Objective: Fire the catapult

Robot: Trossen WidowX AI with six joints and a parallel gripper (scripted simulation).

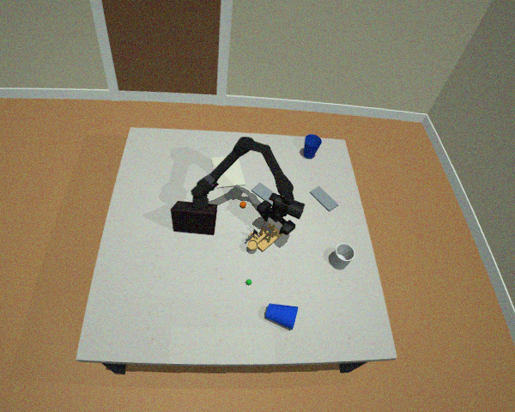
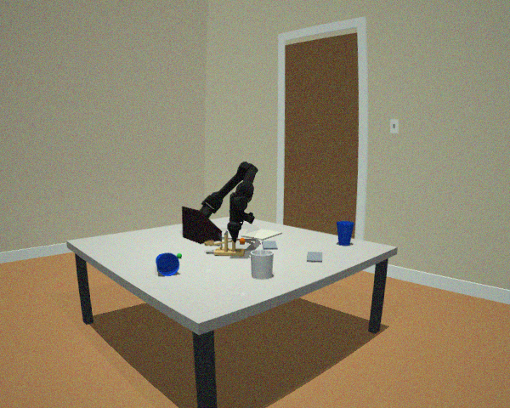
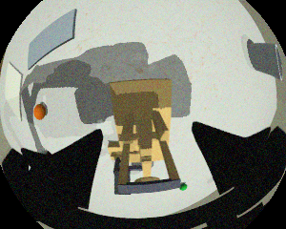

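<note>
The wooden catapult (image 1: 269, 241) (image 2: 229, 252) (image 3: 140, 87) stands on the table, its round cup (image 1: 251, 245) showing no ball in the top view. My gripper (image 1: 275, 218) (image 2: 234, 238) (image 3: 148, 130) is open and empty above the catapult, which shows between the fingers in the wrist view. An orange ball (image 1: 242, 204) (image 2: 242, 240) (image 3: 39, 112) lies on the table between the arm's base and the catapult. A green ball (image 1: 248, 281) (image 2: 179, 255) (image 3: 183, 187) lies on the other side of the catapult. The white mug (image 1: 340, 258) (image 2: 261, 266) (image 3: 263, 59) stands upright, right of the catapult in the top view.
A blue cup (image 1: 281, 315) (image 2: 167, 264) lies on its side near the green ball. Another blue cup (image 1: 311, 146) (image 2: 344, 233) stands upright at a far corner. Two grey slabs, one at right (image 1: 324, 198) (image 2: 314, 257), and a pale sheet (image 1: 232, 173) (image 2: 263, 234) lie on the table.
</note>
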